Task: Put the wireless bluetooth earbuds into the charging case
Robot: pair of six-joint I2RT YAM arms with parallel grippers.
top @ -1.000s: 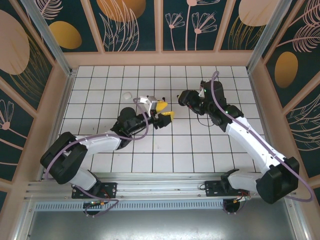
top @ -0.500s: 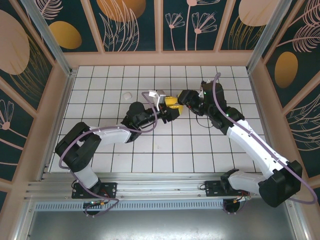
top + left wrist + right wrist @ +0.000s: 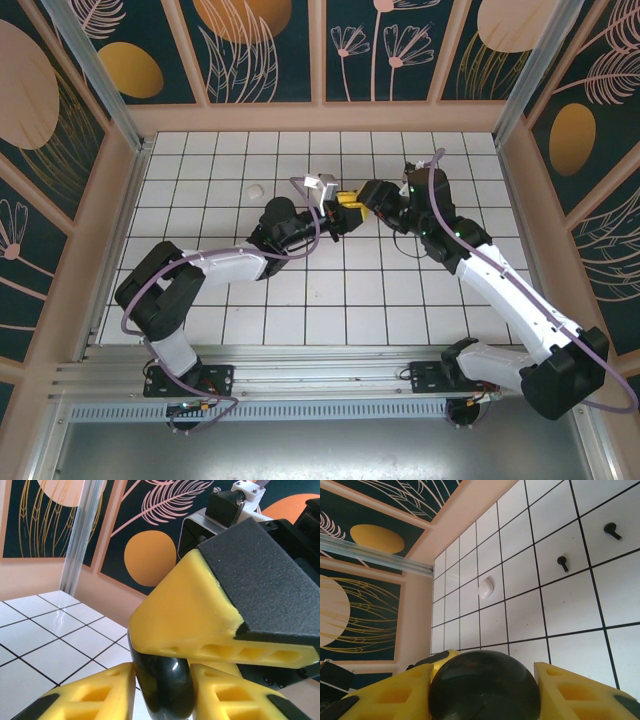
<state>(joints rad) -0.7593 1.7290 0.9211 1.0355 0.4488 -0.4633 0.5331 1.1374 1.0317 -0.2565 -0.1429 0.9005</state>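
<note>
1. Counter [image 3: 200,290]: white tiles with dark grout, walled in by panels painted with leaves and circles.
2. Left arm [image 3: 215,265] reaches in from the near left, and right arm [image 3: 500,290] from the near right. I see their tips meeting just past the middle of the counter.
3. Left pincer [image 3: 345,200]: in its own wrist view the two yellow fingers sit tight against either side of a glossy black case [image 3: 162,680], so I read it as still closing on the case.
4. Right pincer [image 3: 372,195]: its yellow fingers flank the same black case, touching it on both sides, so this one is clamped on it. One of its fingers, yellow with a dark pad, looms just above the case in the left wrist view.
5. Case: round and dark, between both pincers, with tiles visible beyond it. I cannot tell whether the lid is up.
6. Small white rounded lump [image 3: 486,586]: lies alone on a tile, well apart from the pincers.
7. Earbuds: two tiny black buds with short stems, one [image 3: 612,530] and the other [image 3: 562,562], lie loose on neighbouring tiles near each other, apart from the case.
</note>
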